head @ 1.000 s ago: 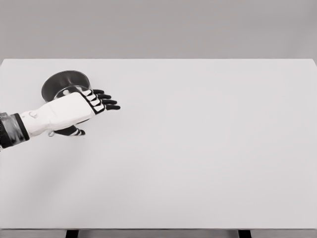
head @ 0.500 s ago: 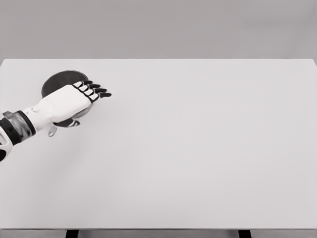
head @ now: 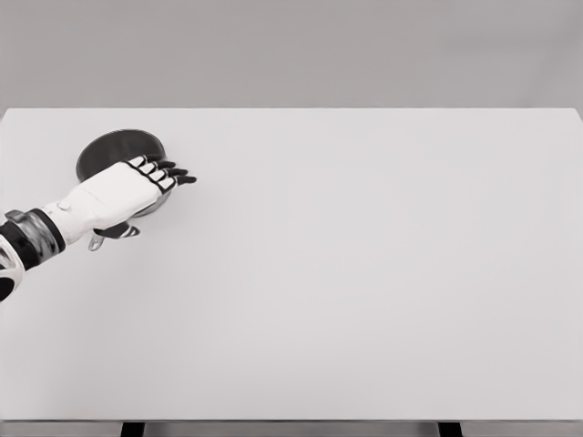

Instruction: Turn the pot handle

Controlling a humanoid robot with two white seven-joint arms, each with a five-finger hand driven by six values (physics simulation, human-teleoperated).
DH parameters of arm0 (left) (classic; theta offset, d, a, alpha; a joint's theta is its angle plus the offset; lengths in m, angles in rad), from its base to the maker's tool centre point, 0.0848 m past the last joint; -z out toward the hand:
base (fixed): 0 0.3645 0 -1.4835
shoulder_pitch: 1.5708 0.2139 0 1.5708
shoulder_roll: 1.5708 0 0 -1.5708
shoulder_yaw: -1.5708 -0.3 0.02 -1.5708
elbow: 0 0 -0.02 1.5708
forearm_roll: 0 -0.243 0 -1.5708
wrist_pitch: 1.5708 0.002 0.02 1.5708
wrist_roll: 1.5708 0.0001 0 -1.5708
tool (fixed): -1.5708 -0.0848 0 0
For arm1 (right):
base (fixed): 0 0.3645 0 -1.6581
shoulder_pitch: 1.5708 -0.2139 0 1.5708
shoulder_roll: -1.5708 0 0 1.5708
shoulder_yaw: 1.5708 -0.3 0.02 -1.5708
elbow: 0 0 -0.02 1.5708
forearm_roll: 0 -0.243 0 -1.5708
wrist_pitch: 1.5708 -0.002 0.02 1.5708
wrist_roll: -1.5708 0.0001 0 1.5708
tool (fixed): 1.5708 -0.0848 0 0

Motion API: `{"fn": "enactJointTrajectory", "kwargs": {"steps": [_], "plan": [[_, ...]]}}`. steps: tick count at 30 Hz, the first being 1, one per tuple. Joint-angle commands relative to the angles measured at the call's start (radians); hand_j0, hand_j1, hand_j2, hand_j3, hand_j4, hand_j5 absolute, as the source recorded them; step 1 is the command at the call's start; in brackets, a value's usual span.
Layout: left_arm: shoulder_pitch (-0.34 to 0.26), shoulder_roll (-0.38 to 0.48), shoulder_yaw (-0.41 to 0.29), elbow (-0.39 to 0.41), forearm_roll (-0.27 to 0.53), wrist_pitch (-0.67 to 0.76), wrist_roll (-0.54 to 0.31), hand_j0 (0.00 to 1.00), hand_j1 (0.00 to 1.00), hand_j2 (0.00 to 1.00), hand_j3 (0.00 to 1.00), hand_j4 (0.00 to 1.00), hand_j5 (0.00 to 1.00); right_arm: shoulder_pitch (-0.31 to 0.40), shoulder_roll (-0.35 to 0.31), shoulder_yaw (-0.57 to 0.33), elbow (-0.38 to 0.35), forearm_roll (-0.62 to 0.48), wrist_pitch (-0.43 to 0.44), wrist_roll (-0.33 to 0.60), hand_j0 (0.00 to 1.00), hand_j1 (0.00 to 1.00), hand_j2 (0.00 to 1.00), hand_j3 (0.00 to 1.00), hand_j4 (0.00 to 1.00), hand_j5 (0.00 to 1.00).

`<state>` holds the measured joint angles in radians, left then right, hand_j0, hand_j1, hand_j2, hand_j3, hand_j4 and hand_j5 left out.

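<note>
A wide white table [head: 364, 291] fills almost the whole view, its surface evenly lit with only soft shadows. Behind its far edge stands a plain grey wall [head: 291, 50]. Two dark table legs [head: 133, 429] show at the bottom edge.

Dark metal pot [head: 114, 147] upright, far-left of table, handle [head: 95, 242] toward near edge, partly hidden.

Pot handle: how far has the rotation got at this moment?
Done: the left hand has reached the pot at the table's far left. In hand: it lies over the pot's near side, fingers extended, nothing visibly gripped. Left: the handle is mostly hidden beneath the hand, so any turn cannot be confirmed.
</note>
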<state>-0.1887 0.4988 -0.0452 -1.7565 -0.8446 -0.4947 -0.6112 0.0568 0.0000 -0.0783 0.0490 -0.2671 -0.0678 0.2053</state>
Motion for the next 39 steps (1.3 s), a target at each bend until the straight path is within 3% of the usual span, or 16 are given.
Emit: {"fn": "enactJointTrajectory", "kwargs": {"steps": [1, 18, 39], "plan": [[0.0, -0.002, -0.001, 0.011, -0.008, 0.002, 0.001, 1.0, 1.0, 1.0, 1.0, 1.0, 1.0, 0.0, 0.0, 0.0, 0.0, 0.0, 0.0, 0.0, 1.0, 1.0, 1.0, 1.0, 1.0, 1.0], [0.0, -0.009, 0.004, 0.032, -0.036, 0.041, 0.001, 1.0, 1.0, 1.0, 1.0, 1.0, 1.0, 0.0, 0.0, 0.0, 0.0, 0.0, 0.0, 0.0, 1.0, 1.0, 1.0, 1.0, 1.0, 1.0], [0.011, -0.003, 0.059, 0.032, -0.036, 0.07, 0.0, 1.0, 1.0, 1.0, 1.0, 1.0, 1.0, 0.0, 0.0, 0.0, 0.0, 0.0, 0.0, 0.0, 1.0, 1.0, 1.0, 1.0, 1.0, 1.0]]}}
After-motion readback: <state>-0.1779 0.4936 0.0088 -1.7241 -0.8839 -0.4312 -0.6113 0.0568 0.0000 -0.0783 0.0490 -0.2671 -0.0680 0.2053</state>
